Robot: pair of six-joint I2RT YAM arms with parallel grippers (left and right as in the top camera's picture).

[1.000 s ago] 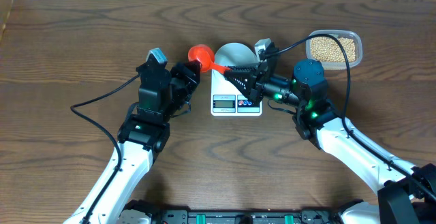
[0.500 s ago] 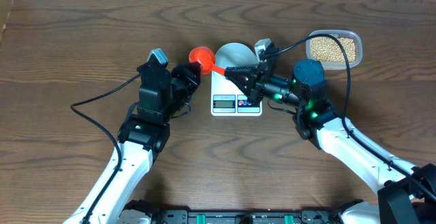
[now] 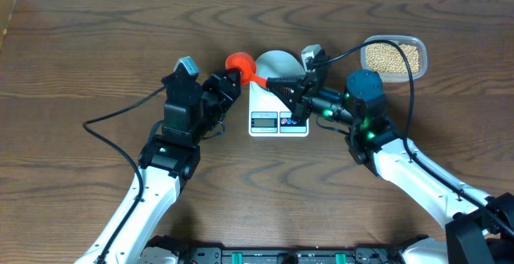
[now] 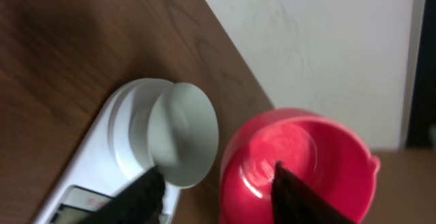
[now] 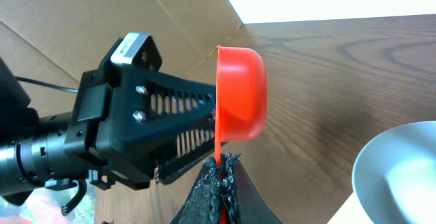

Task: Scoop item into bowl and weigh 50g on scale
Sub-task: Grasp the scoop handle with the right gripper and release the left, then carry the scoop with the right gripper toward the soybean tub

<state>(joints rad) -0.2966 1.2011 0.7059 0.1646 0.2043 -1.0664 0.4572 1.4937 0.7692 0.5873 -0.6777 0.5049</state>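
Note:
A red scoop (image 3: 238,62) hangs left of the pale bowl (image 3: 277,61), which stands on the white scale (image 3: 279,113). My right gripper (image 3: 271,83) is shut on the scoop's thin handle; in the right wrist view the gripper (image 5: 221,164) pinches the handle below the red cup (image 5: 240,93). My left gripper (image 3: 228,84) stands open beside the cup. In the left wrist view the gripper (image 4: 216,171) has its jaws spread, with the bowl (image 4: 182,139) behind one finger and the scoop's cup (image 4: 306,157) behind the other. The tan beans (image 3: 392,54) lie in a clear tub at the back right.
The clear tub (image 3: 419,55) sits right of the scale, behind my right arm (image 3: 365,103). A cable (image 3: 112,119) runs left from my left arm. Brown cardboard (image 5: 61,33) shows behind the left gripper in the right wrist view.
My left gripper has opened off the scoop. My right gripper has closed fully on the handle, and the scoop has shifted slightly toward the bowl.

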